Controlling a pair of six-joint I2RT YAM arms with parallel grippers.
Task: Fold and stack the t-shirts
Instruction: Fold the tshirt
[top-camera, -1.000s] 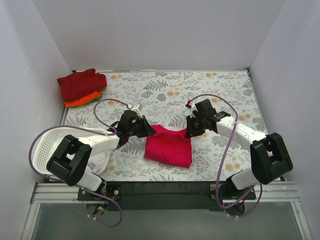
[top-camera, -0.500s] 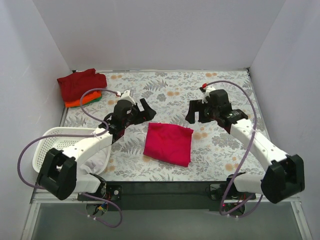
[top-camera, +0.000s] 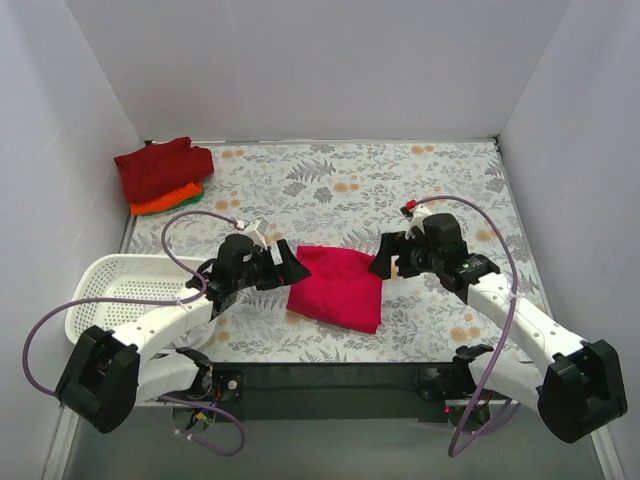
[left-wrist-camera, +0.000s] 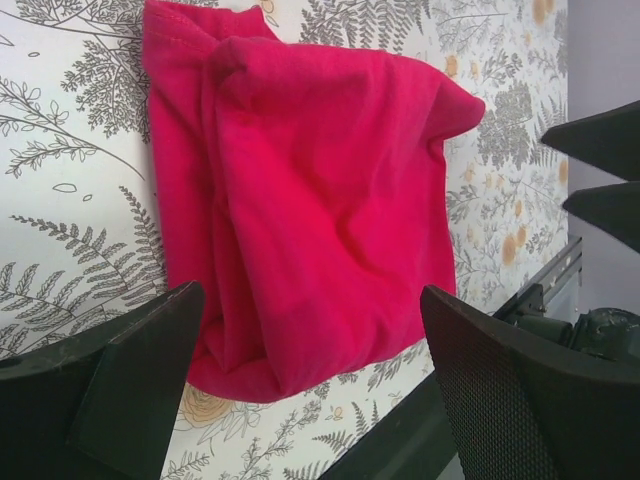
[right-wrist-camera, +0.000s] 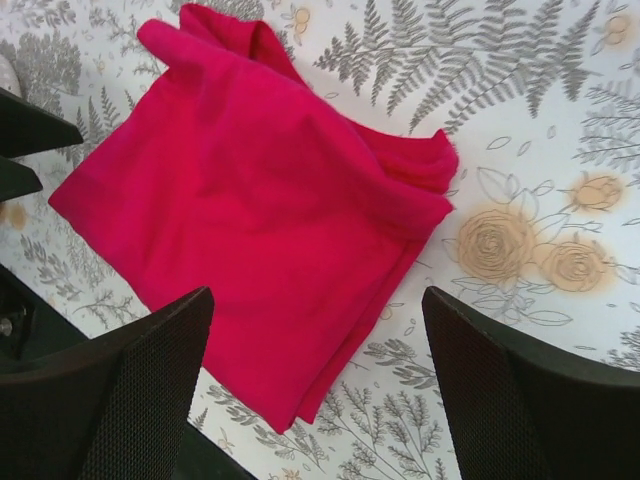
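A bright pinkish-red t-shirt (top-camera: 338, 288) lies folded into a rough rectangle on the flowered table, near the front middle. My left gripper (top-camera: 293, 267) hovers open beside its upper left corner, nothing between the fingers (left-wrist-camera: 120, 390). At the upper right corner my right gripper (top-camera: 383, 264) is open too and holds nothing. Both wrist views look down on the folded shirt (left-wrist-camera: 310, 200) (right-wrist-camera: 260, 230) between wide black fingers (right-wrist-camera: 530, 380). Folded t-shirts are stacked at the back left: dark red (top-camera: 162, 167) on top, orange (top-camera: 160, 205) and a green edge (top-camera: 194, 197) beneath.
A white lattice basket (top-camera: 110, 290) sits at the front left, partly under the left arm. White walls close in the table on three sides. A black rail (top-camera: 330, 378) runs along the near edge, right below the folded shirt.
A second ago both grippers were shut on the pink-red shirt's far corners. They let go, opened and drew back, and now sit higher and nearer beside those corners. The shirt lies flat.
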